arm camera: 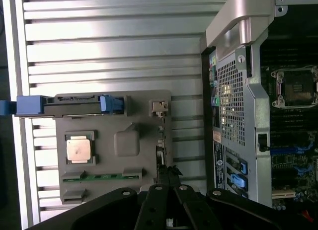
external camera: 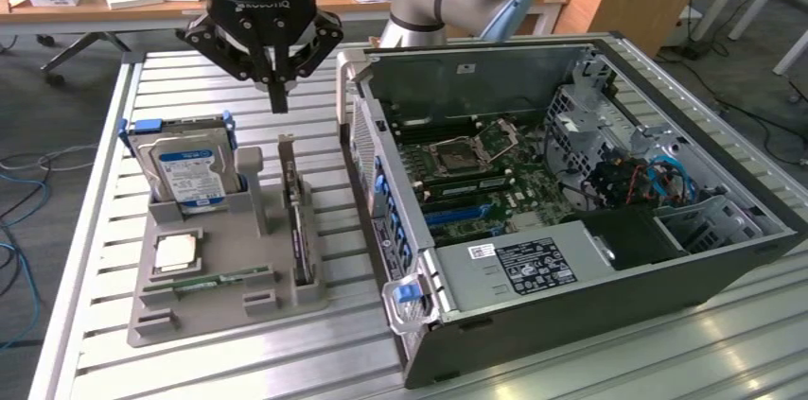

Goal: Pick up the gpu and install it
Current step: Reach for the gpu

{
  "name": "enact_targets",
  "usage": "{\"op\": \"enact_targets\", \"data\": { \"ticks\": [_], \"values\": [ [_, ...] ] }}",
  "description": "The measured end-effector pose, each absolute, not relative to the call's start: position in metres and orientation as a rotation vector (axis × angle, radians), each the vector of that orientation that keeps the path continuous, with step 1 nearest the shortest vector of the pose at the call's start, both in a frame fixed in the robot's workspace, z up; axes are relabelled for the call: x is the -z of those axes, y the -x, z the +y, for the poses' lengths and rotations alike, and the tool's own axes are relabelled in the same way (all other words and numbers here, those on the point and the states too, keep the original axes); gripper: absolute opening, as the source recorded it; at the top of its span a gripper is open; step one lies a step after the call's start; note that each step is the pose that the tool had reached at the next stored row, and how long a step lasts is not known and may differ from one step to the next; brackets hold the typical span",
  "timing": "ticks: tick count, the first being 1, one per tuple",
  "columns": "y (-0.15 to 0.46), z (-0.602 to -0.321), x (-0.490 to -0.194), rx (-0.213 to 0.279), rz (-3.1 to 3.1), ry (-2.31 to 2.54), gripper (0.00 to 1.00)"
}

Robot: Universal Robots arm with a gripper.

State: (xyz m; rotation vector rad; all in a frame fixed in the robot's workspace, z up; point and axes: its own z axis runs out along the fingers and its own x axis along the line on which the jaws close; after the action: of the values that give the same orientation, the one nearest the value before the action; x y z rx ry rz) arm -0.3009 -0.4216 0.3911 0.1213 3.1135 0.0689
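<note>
Jaws together and empty, our gripper (external camera: 278,99) hovers above the gpu (external camera: 294,220) we see upright in its holder (external camera: 208,310), uninstalled.

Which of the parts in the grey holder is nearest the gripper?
The gpu, standing on edge at the holder's side nearest the computer case, just below the gripper; hard drive, processor and memory stick lie farther off.

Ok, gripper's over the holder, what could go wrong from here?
1. The gripper hangs shut above the gpu; lowered like this, it would likely press on the card's top edge, not straddle it.
2. The gpu stands on edge in a narrow slot of the gray holder; a tilted pull might jam it.
3. The computer case stands close beside; the card could clip its wall.
</note>
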Motion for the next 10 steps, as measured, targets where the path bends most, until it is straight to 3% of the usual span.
{"op": "enact_targets", "data": {
  "ticks": [10],
  "values": [
    [0.301,-0.438,-0.391,-0.069,3.113,-0.122,0.11]
  ]
}}
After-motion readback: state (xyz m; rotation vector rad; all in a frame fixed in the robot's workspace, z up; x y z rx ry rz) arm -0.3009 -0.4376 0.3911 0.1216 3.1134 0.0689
